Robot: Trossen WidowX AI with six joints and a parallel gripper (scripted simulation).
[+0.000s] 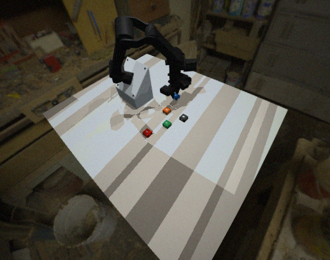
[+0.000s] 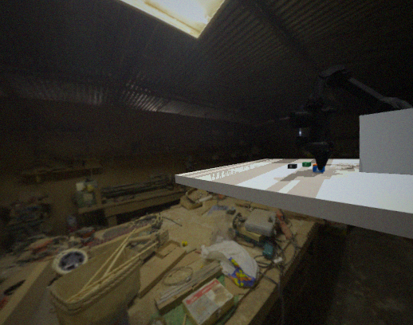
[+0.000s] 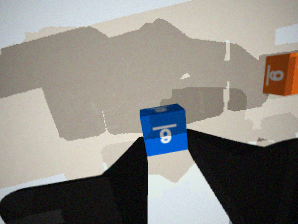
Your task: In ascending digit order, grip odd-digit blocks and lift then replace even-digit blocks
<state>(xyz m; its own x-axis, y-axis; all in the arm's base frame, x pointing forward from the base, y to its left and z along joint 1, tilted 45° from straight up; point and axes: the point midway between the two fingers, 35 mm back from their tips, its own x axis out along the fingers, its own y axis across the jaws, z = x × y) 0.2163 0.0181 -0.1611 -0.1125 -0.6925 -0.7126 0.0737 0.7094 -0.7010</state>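
Note:
My gripper [image 1: 175, 94] [image 2: 320, 169] [image 3: 164, 138] is shut on the blue block [image 1: 176, 97] [image 2: 316, 169] [image 3: 172, 146], with a fingertip against each side. The blue block shows a barred digit, a 6 or 9. It is at or just above the table; a small gap cannot be told. The orange block [image 1: 166, 111] [image 3: 280, 75] also shows a barred 6 or 9. The black block [image 1: 183, 118] [image 2: 293, 166], green block [image 1: 167, 124] [image 2: 306, 164] and red block [image 1: 147, 133] stand farther out; their digits are too small to read.
The striped table [image 1: 164, 191] [image 2: 269, 187] bears the arm's grey base [image 1: 141, 92] [image 2: 390, 139] behind the blocks. The orange block is the nearest neighbour of the gripped one. The arm's shadow falls around the gripper.

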